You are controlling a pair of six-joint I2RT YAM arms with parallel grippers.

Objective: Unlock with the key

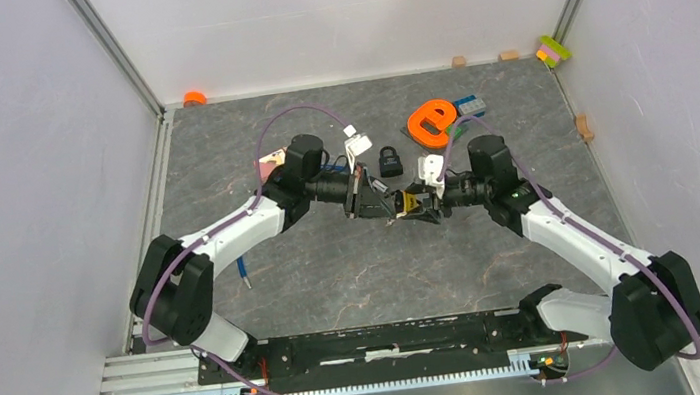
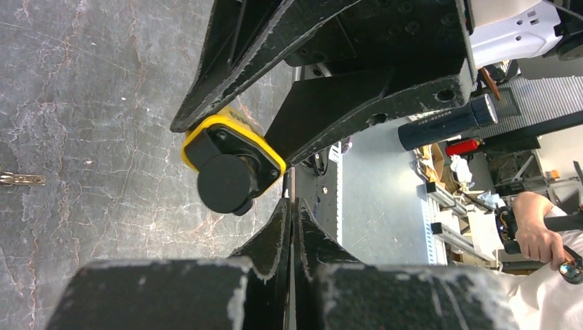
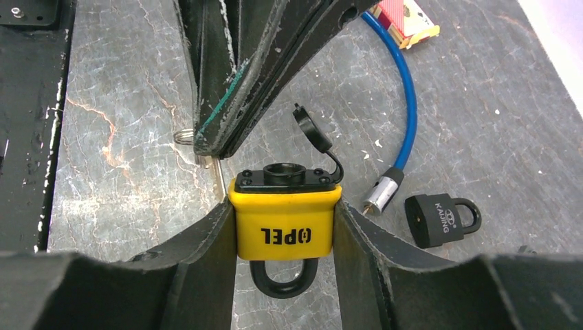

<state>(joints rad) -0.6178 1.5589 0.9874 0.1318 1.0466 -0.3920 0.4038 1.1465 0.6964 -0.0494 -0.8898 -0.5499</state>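
yellow padlock (image 3: 284, 223), mid-worktop (image 1: 335, 270), between the two arms. at left, the left end effector (image 2: 292, 206) was pinched narrow, its tips just beside the lock; a key showed between them. at right, the right end effector (image 3: 284, 210) clamped the lock body, dust cap (image 3: 311, 130) flipped open. step judged: presenting the keyway (image 3: 284, 170); the next move called for a key lined up with it. only the left wrist view showed a key-like piece (image 2: 20, 180) lying on the worktop; only the right wrist view showed the keyway.
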